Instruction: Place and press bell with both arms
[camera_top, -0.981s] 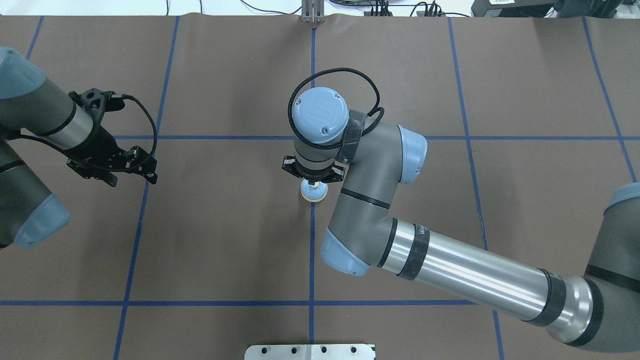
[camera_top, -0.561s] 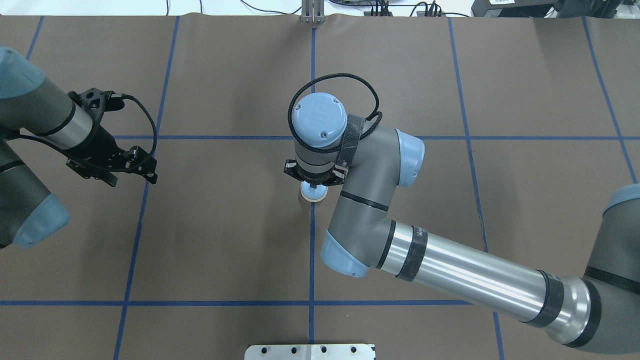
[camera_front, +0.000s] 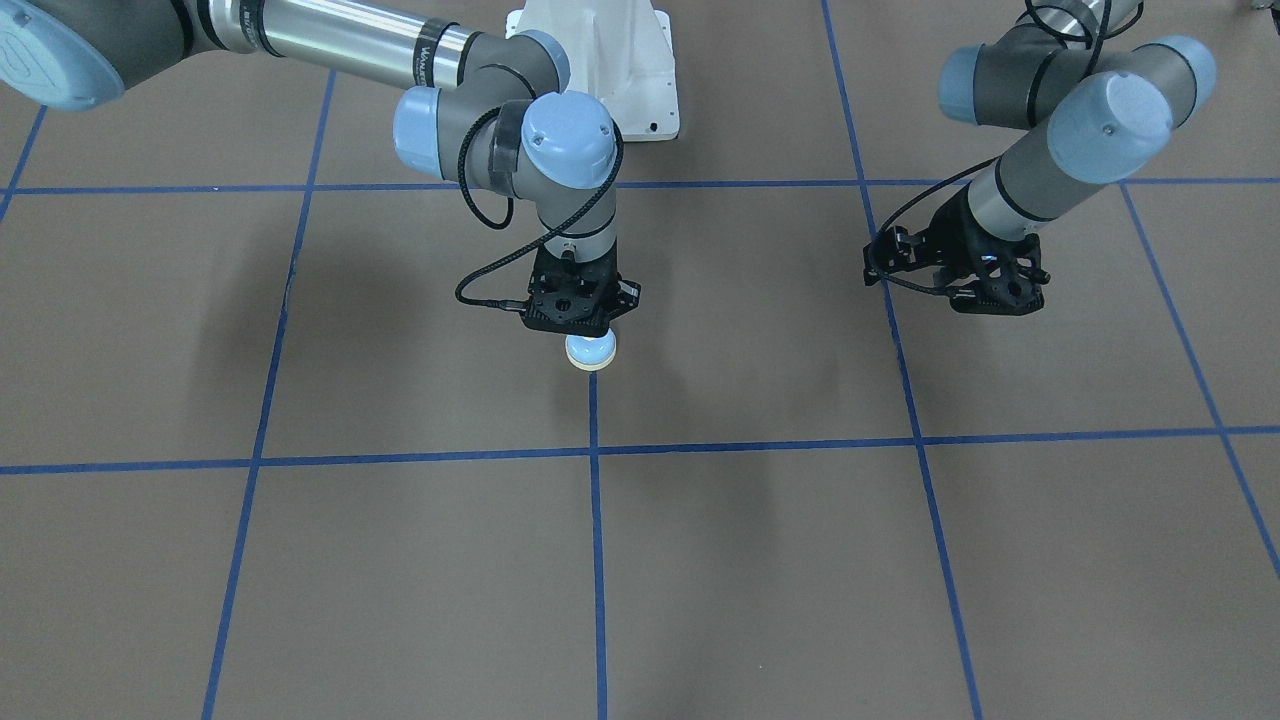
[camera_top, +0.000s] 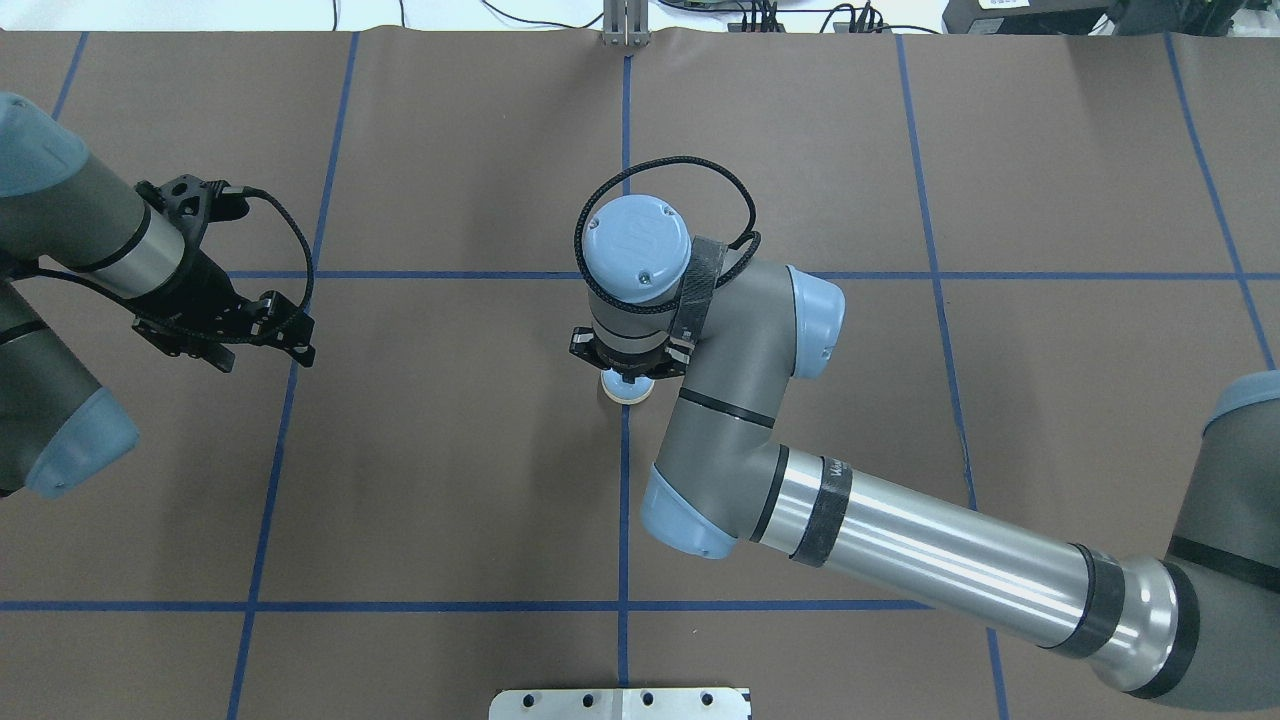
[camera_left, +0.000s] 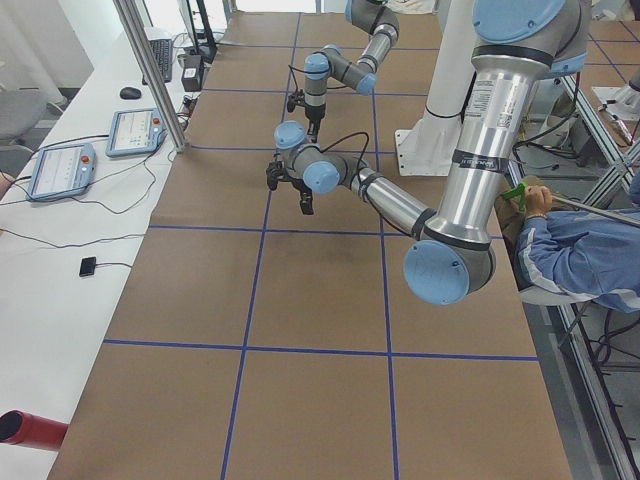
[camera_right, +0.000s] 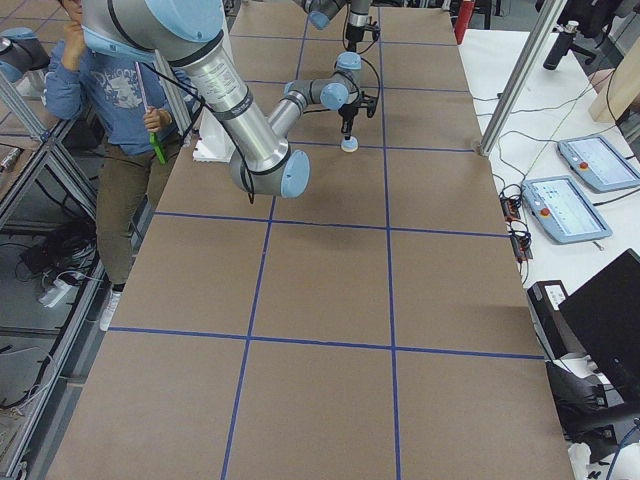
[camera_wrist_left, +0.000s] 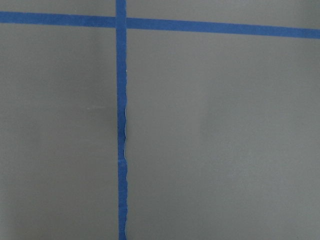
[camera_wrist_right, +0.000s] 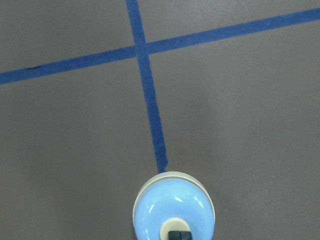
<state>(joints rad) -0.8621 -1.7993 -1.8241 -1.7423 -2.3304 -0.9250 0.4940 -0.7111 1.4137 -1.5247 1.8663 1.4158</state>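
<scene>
Brown paper covered the worktop (camera_top: 450, 480), gridded in blue tape (camera_top: 622, 520), with a white bench of teach pendants (camera_left: 62, 168) along its far edge. The bell (camera_wrist_right: 173, 210) sat mid-worktop on a tape line: a glossy light-blue dome with a cream base ring and cream button. The right gripper (camera_front: 588, 335) stood straight above it, tips pinched together on the button. The left gripper (camera_top: 285, 335) hung toward the left end; its jaws stood wide open.
</scene>
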